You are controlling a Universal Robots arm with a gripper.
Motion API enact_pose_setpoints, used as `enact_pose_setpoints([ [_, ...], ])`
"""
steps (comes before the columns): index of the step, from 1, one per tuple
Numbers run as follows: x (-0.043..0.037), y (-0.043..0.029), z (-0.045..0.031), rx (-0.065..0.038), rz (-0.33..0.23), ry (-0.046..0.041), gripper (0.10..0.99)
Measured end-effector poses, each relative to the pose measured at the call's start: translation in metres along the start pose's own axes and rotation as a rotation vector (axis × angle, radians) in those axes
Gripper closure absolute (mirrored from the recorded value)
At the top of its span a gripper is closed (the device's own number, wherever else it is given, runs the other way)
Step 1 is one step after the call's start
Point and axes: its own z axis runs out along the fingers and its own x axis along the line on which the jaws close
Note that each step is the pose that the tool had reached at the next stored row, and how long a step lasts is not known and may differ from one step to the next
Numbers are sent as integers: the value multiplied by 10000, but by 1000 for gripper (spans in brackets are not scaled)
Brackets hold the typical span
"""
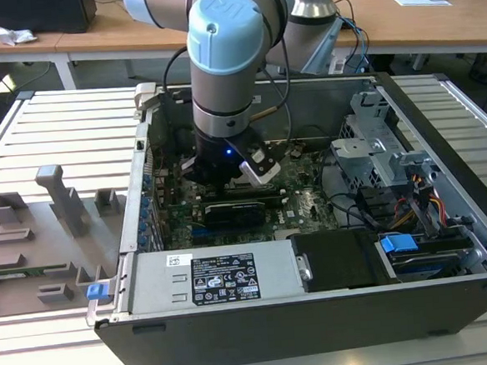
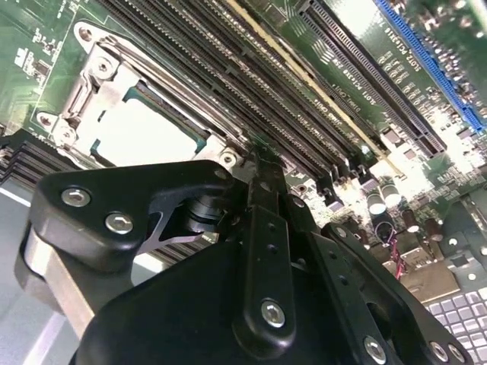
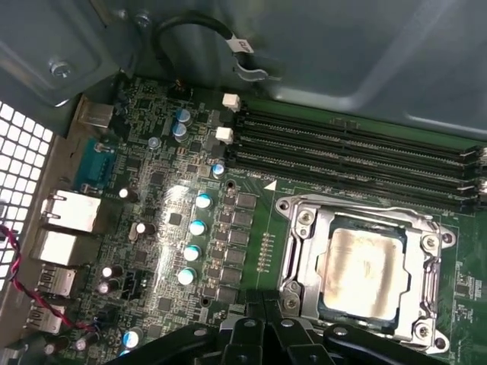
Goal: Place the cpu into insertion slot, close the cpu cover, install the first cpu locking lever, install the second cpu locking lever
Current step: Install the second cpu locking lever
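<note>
Down inside the open grey computer case (image 1: pixel 448 243), the black gripper (image 2: pixel 259 163) hangs close above the green circuit board (image 3: pixel 251 228); its fingers meet at a narrow tip, pressed together and holding nothing. Just beside that tip, the cpu (image 3: pixel 364 268), a flat square chip with a pale metal top, sits in the insertion slot (image 3: pixel 326 303). Around it, the silver-grey metal cpu cover (image 3: pixel 304 258) lies flat, framing the chip. Long black memory slots (image 3: pixel 350 156) run nearby.

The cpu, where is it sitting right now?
In both wrist views the cpu lies in the insertion slot under the closed cpu cover, beside the long black memory slots, just ahead of the pincer.
</note>
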Motion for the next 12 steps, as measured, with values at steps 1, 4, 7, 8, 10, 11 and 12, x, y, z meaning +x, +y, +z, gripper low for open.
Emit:
enact_pose_setpoints([
  [1, -2, 0, 1, -18, -1, -6, 980],
  [4, 2, -22, -3, -83, -5, -19, 980],
  [7, 13, -65, -20, -159, -6, -36, 980],
  [8, 12, -60, -43, -164, -6, -38, 980],
  [10, 12, -50, -97, -162, -7, -35, 980],
  [11, 11, -42, -130, -162, -8, -35, 980],
  [12, 6, -28, -148, -163, -8, -36, 980],
])
